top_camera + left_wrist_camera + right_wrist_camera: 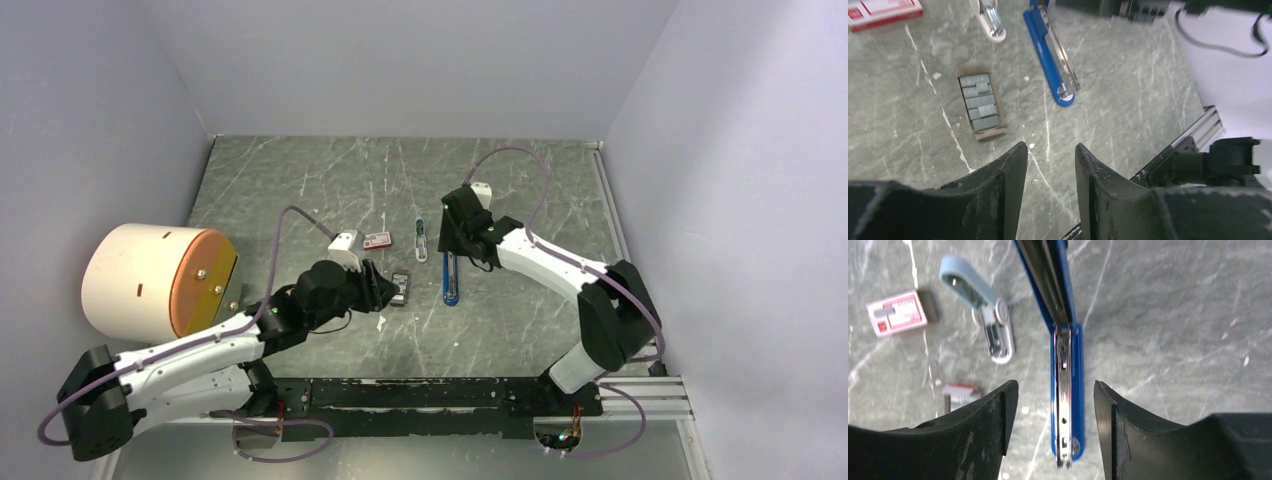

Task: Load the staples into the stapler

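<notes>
A grey stone-look table [330,180] with thin white lines holds a few small things close together in the middle. At the left edge lies a big round drum [150,280], cream with an orange flat end, well away from the rest. A little red and white box [883,11] lies flat on the far side of the group. Just beside it is a short pale blue piece [979,315] with a white, shiny end. The stapler [1068,365] is long, thin and bright blue. It lies folded open on the table, with its shiny metal track facing up. The right pincer [1054,390] hangs right over it, one black finger on each side. The jaws are wide apart, with a gap on both sides, so it holds nothing. The staples [980,102] are small grey metal strips, packed side by side in a small brown card tray [999,131]. The tray sits on the table just left of the stapler. The left pincer [1050,150] is near the tray, on its left side. Its two dark, scuffed fingers [1003,185] are partly open, with only bare table between them. Nothing lies between the tray and the stapler.
</notes>
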Action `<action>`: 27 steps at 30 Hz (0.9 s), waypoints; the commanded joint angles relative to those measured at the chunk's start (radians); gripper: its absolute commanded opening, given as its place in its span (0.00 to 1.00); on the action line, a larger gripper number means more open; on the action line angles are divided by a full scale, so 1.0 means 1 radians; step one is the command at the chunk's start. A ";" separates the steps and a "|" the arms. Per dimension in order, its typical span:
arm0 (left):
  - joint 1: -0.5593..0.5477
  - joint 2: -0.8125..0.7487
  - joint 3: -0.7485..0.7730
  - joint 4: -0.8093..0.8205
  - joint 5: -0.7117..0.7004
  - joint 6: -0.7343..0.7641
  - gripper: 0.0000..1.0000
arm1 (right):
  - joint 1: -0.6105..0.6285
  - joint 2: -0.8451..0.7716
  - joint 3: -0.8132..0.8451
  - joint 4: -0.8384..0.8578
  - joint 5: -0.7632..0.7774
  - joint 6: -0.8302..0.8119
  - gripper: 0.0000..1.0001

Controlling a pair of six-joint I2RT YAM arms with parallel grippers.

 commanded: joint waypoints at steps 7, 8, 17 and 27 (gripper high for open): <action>-0.004 -0.202 0.129 -0.282 -0.140 0.149 0.45 | 0.183 -0.166 -0.102 -0.073 0.030 0.105 0.58; -0.004 -0.220 0.128 -0.296 -0.139 0.158 0.45 | 0.201 -0.173 -0.108 -0.069 0.041 0.117 0.56; -0.003 -0.372 0.083 -0.455 -0.161 0.073 0.45 | 0.289 -0.119 -0.104 -0.024 0.117 0.191 0.35; -0.003 -0.460 0.065 -0.501 -0.169 0.113 0.44 | 0.295 -0.026 -0.021 0.046 0.168 0.167 0.27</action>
